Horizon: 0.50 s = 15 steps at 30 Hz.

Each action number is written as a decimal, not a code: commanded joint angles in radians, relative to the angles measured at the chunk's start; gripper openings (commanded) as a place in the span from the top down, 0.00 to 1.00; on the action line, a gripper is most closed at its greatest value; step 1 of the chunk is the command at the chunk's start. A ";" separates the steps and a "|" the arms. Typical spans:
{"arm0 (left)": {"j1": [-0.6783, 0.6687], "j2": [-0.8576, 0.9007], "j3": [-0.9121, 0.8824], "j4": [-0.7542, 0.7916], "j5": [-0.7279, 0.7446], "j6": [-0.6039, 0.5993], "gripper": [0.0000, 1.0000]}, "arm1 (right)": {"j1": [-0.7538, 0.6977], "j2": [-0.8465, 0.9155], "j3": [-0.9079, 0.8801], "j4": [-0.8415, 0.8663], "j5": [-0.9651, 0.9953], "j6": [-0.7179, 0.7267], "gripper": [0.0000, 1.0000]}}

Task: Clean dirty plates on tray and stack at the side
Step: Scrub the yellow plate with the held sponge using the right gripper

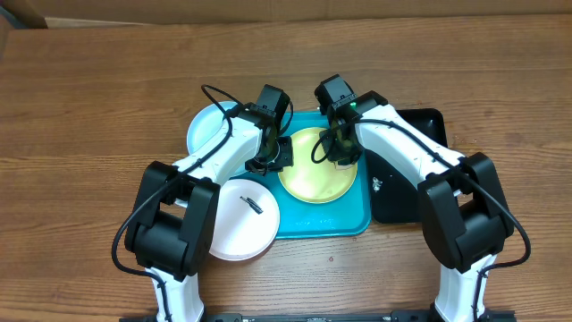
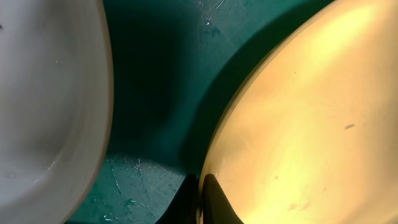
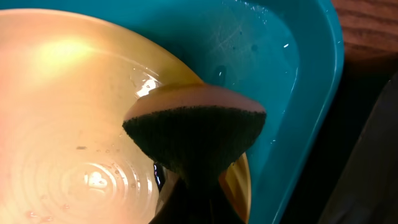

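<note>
While over tray (image 1: 357, 220), right pincer (image 3: 193, 186) tight around sponge (image 3: 196, 134), left pincer (image 2: 200, 198) tight on yellow-green plate (image 1: 322, 182)

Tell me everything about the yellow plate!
The plate is round, yellow-green, glossy and wet, with faint rings in its middle. It lies in the tray, its left rim pinched by the left end effector. The right end effector holds a sponge at its right edge.

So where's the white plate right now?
In the overhead view the white plate lies at the front on the robot's left. Its right edge meets the near-left corner of the turquoise tray, not far from the yellow-green plate.
</note>
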 commanded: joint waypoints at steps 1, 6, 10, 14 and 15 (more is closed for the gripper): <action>-0.002 -0.001 -0.005 0.000 -0.007 -0.011 0.96 | -0.009 0.000 -0.020 0.006 -0.024 0.003 0.96; -0.002 -0.001 -0.005 0.000 -0.007 -0.011 0.96 | -0.010 0.000 -0.058 0.051 -0.023 0.004 0.96; -0.002 -0.001 -0.005 0.000 -0.007 -0.011 0.96 | -0.011 0.002 -0.104 0.103 -0.016 0.031 0.96; -0.002 -0.001 -0.005 0.000 -0.007 -0.010 0.96 | -0.015 0.002 -0.130 0.129 -0.038 0.076 0.96; -0.002 -0.001 -0.005 -0.001 -0.007 -0.010 0.96 | -0.017 0.003 -0.132 0.128 -0.063 0.077 0.96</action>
